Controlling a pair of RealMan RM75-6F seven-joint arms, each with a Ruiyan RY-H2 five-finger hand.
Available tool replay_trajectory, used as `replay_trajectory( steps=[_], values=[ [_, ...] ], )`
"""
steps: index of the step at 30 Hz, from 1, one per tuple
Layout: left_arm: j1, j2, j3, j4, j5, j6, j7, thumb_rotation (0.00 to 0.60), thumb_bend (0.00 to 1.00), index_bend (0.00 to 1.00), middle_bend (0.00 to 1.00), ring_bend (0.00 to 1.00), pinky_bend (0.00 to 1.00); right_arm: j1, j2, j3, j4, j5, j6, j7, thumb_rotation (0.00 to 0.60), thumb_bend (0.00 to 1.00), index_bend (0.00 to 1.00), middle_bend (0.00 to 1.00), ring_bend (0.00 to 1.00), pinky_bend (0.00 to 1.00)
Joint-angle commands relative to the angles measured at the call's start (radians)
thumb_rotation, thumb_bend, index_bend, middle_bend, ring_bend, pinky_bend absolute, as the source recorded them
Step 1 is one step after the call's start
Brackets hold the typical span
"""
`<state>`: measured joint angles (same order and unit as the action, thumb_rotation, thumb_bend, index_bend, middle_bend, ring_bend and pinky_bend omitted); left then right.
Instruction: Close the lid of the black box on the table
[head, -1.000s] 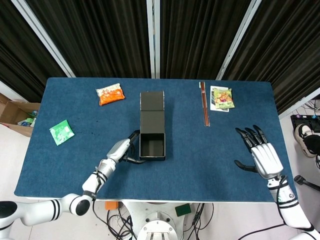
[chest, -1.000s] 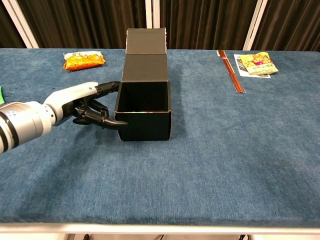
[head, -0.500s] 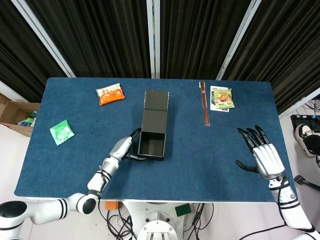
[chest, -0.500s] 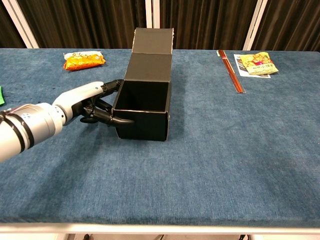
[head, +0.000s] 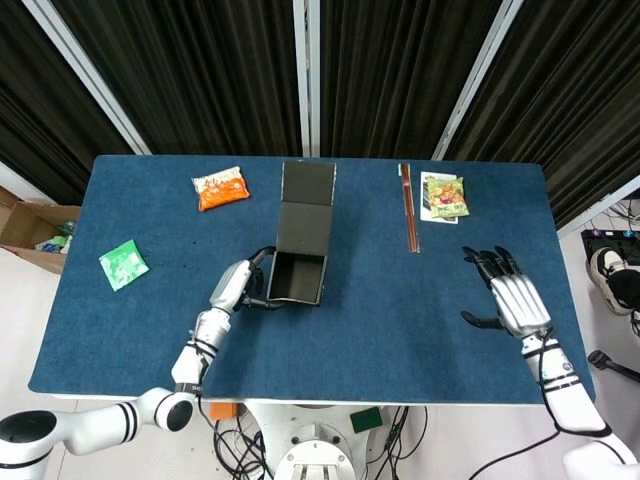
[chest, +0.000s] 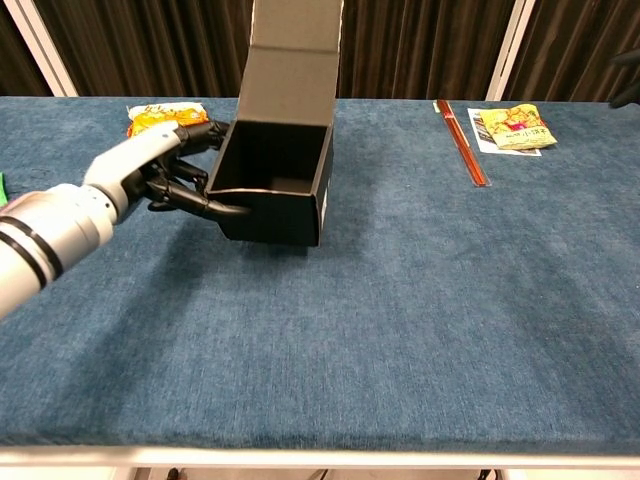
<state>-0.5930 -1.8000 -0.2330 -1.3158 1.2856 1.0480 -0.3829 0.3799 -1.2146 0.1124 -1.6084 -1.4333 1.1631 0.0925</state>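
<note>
The black box (head: 296, 277) (chest: 272, 184) hangs tilted above the blue table, its open mouth facing me. Its lid (head: 305, 205) (chest: 292, 60) stands open, stretching away from the far rim. My left hand (head: 232, 288) (chest: 165, 170) grips the box's left wall, thumb along the front edge and fingers behind it. My right hand (head: 507, 298) floats open over the right side of the table, fingers spread, holding nothing; only a dark fingertip (chest: 628, 92) shows at the chest view's right edge.
An orange snack packet (head: 220, 187) (chest: 164, 113) lies at the back left. A green packet (head: 123, 264) lies near the left edge. Red chopsticks (head: 408, 220) (chest: 461, 155) and a yellow-green packet (head: 445, 195) (chest: 516, 126) lie at the back right.
My left hand has lifted the box off the table and tipped it up, so the lid now rises higher. My right hand has sunk and drifted a little left.
</note>
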Motion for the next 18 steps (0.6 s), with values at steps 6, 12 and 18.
replay_trajectory(
  steps=[6,12,18],
  values=[
    [0.012,0.120,0.026,-0.214,0.079,0.038,0.050,0.600,0.02,0.63,0.63,0.73,1.00,0.284,-0.123,0.208,0.002,0.380,-0.367,0.023,0.600,0.18,0.08,0.26,0.09,0.09],
    [-0.008,0.136,0.014,-0.277,0.086,0.037,0.092,0.600,0.02,0.62,0.63,0.73,1.00,0.440,-0.260,0.269,0.088,0.530,-0.393,-0.075,0.600,0.18,0.09,0.27,0.10,0.09],
    [-0.023,0.143,0.018,-0.290,0.061,0.014,0.145,0.600,0.02,0.62,0.63,0.73,1.00,0.518,-0.354,0.337,0.129,0.575,-0.342,-0.076,0.600,0.20,0.09,0.28,0.10,0.09]
  ],
)
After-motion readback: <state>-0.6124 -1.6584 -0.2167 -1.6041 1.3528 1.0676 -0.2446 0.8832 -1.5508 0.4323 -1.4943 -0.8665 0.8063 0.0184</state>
